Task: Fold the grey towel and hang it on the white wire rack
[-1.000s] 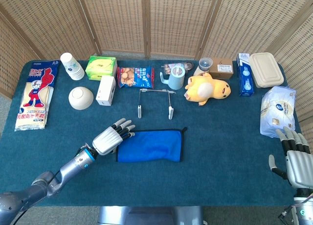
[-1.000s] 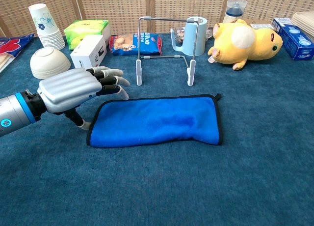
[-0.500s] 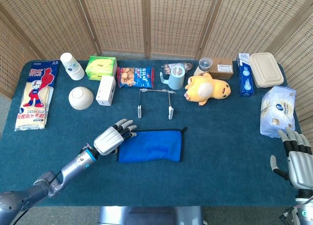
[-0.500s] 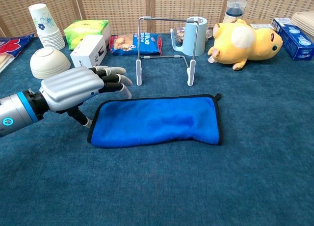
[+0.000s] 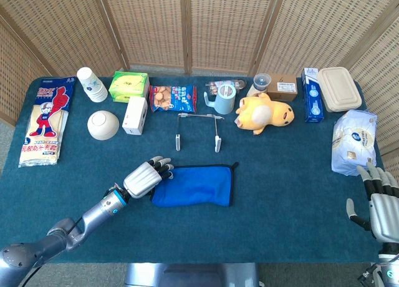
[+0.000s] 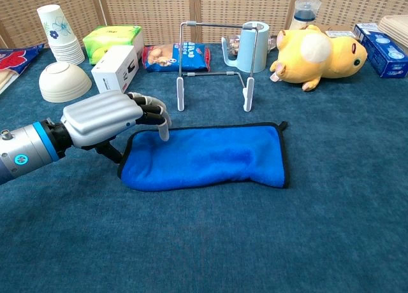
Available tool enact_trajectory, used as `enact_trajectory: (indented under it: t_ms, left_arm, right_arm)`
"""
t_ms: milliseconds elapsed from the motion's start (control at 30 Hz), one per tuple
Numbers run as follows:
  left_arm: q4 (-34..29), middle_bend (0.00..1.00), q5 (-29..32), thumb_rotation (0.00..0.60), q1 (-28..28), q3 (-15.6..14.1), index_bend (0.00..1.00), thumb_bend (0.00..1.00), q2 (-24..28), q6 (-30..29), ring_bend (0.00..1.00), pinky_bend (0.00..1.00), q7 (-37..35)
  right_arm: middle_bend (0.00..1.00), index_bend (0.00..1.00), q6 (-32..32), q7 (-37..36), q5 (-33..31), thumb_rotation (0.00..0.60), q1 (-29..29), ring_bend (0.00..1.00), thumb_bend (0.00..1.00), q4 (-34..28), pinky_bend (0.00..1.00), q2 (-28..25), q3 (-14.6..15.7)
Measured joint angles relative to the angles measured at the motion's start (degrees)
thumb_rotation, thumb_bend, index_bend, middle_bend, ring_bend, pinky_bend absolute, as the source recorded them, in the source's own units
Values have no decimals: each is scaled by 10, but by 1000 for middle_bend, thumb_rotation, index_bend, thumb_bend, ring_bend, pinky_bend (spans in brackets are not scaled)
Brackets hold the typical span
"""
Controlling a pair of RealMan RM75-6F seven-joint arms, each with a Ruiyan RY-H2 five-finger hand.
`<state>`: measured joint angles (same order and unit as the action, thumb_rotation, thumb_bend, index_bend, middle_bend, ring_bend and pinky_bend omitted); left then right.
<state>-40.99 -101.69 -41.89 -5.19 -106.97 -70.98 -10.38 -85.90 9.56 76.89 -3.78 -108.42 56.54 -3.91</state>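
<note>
The towel [image 5: 194, 185] [image 6: 207, 156] is blue with black edging and lies flat, folded into a long strip, in front of the white wire rack [image 5: 197, 130] [image 6: 215, 64]. My left hand [image 5: 144, 178] [image 6: 105, 118] is at the towel's left end. Its fingertips [image 6: 160, 123] press down on the far-left corner, and the thumb sits against the left edge, which looks slightly bunched. The towel is not lifted. My right hand [image 5: 377, 199] hovers off the table's right front corner with fingers spread and nothing in it; only the head view shows it.
Behind the rack stand a snack bag [image 6: 176, 56], a light-blue mug [image 6: 250, 46] and a yellow plush toy [image 6: 317, 54]. A white box [image 6: 115, 66], a bowl [image 6: 64, 81], stacked paper cups [image 6: 58, 33] and a green box [image 6: 113, 38] fill the back left. A tissue pack [image 5: 353, 140] lies at right.
My left hand has slid right onto the towel's left end, curling its fingers down. The towel's left edge has shifted slightly right. My right hand has barely moved.
</note>
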Motion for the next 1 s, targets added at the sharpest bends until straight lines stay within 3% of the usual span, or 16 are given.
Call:
enact_trajectory:
  t_ms: [200, 567, 733, 1000]
  left_arm:
    - [9, 323, 2, 600, -3, 0, 474, 473, -6, -2, 223, 253, -5]
    - [13, 404, 9, 600, -6, 5, 718, 506, -9, -11, 279, 285, -11]
    - [-1, 463, 10, 600, -9, 8, 743, 507, -1, -20, 340, 331, -11]
    - [-45, 452, 12, 600, -7, 14, 736, 498, 25, -37, 337, 333, -9]
  right_arm:
    - [13, 25, -2, -3, 2, 429, 4, 0, 471, -4, 0, -2, -2]
    - [13, 30, -6, -16, 4, 432, 11, 0, 467, -8, 0, -7, -6]
    - [13, 31, -5, -20, 5, 430, 12, 0, 464, -7, 0, -6, -7]
    - [13, 32, 0, -20, 3, 432, 11, 0, 459, -2, 0, -2, -10]
